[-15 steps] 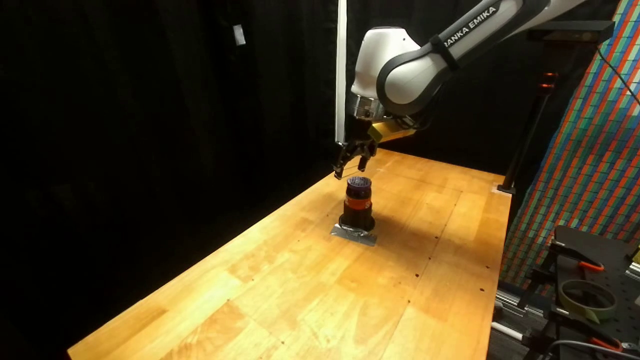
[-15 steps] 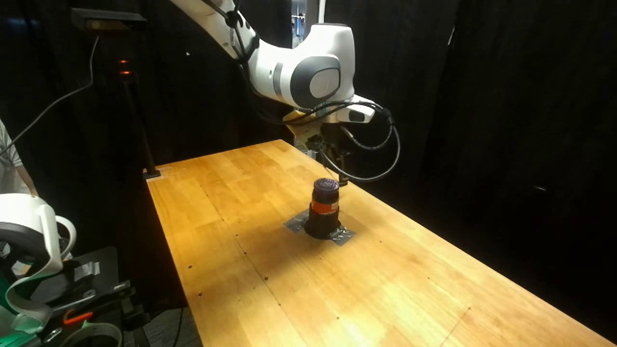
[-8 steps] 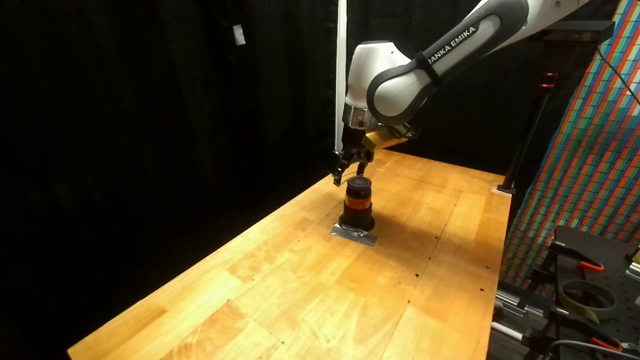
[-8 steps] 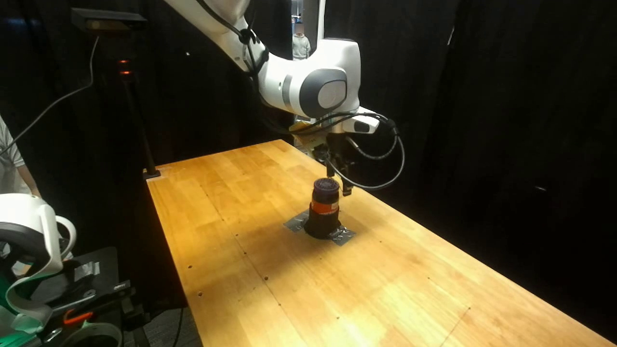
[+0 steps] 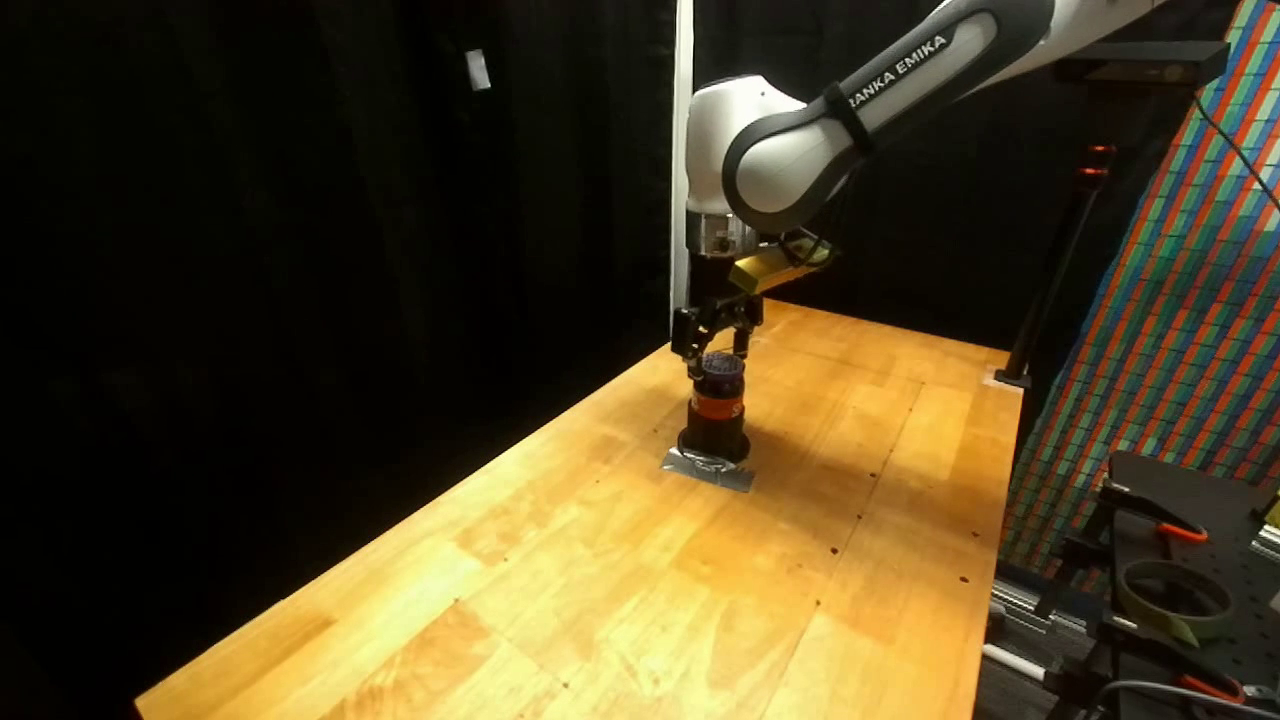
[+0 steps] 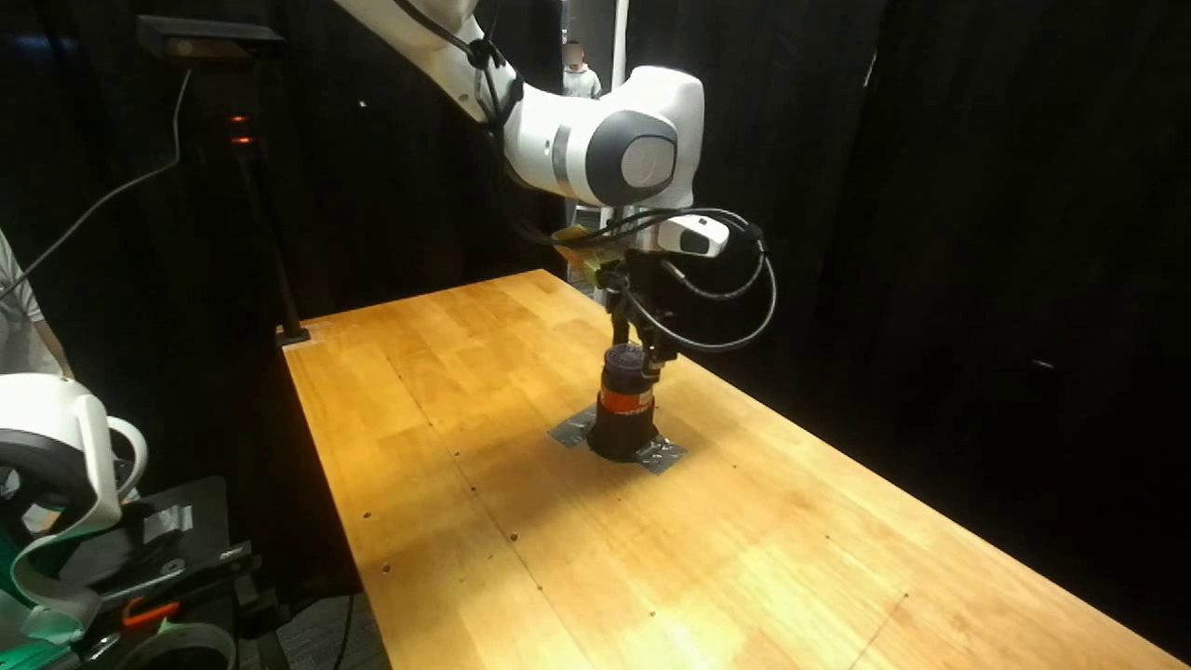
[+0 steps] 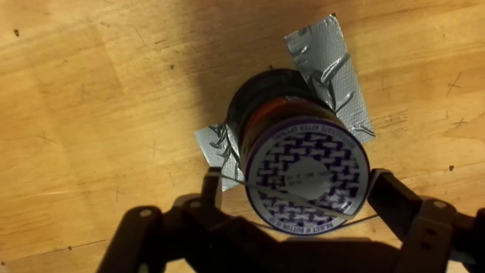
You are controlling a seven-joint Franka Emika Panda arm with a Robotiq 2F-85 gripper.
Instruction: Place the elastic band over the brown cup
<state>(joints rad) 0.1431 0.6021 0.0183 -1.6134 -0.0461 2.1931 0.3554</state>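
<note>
Wrist view: my gripper (image 7: 297, 173) has fingers (image 7: 394, 201) spread astride the upright lidded jar (image 7: 303, 159), elastic band (image 7: 291, 198) strung between them, one strand crossing the lid's near half; I judge it must clear the far rim before lowering.

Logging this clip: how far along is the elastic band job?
Not done yet: the tool holds the band stretched between its parted fingers, at the brown cup, a lidded jar. In hand: in the wrist view one side of the band crosses the lid, the other runs by its edge; whether either has caught the rim, I cannot tell. Left, as that crossing shows: probably seating it around the cup and freeing the fingers.
</note>
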